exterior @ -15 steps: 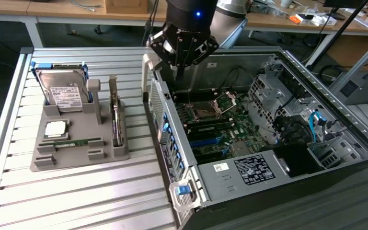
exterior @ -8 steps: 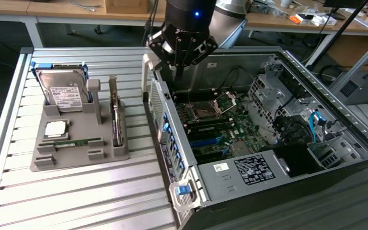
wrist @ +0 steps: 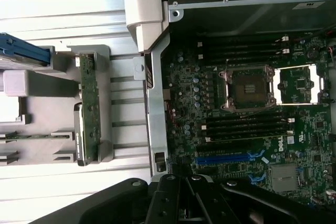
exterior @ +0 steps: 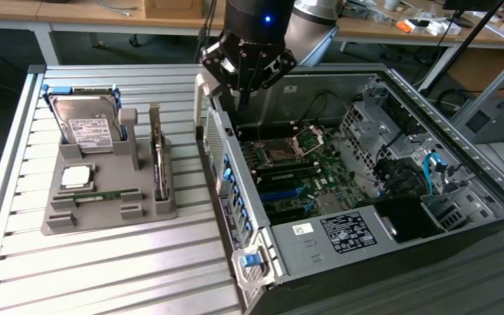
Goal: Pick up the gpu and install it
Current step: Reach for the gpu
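GPU [exterior: 157, 156] stands on edge in its slot of grey fixture tray [exterior: 94, 213], on slatted table [exterior: 103, 275], just beside open PC case [exterior: 221, 141]. Not picked up yet. Gripper [exterior: 244, 105] hangs over case near its tray-side wall, above mobo [exterior: 309, 167], apart from card. Fingers pressed together, nothing btwn them. HDD [exterior: 90, 128] & RAM stick [exterior: 103, 195] sit in same tray. Blue PCIe slot [exterior: 280, 195] looks empty. Progress approx nil: pick + install both left.
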Controlling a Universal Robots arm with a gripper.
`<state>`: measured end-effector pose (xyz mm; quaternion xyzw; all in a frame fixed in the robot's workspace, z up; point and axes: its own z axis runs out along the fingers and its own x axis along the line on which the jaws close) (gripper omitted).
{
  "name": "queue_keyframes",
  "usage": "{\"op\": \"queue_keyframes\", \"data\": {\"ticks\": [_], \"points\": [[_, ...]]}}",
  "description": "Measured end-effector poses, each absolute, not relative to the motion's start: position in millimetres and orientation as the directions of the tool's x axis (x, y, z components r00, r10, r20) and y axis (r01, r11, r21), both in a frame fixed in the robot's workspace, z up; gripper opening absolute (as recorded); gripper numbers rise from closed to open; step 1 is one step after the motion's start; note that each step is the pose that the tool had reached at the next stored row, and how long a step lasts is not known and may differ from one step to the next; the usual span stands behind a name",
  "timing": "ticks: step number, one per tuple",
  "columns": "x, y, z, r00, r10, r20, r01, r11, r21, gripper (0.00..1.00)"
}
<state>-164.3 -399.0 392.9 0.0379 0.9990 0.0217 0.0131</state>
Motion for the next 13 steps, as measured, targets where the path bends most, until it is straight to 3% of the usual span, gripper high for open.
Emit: {"op": "queue_keyframes", "data": {"ticks": [13], "points": [[-167.9, -399.1, 392.9, -0.997, 0.076, -0.024, 0.075, 0.996, 0.044, 0.11]]}}
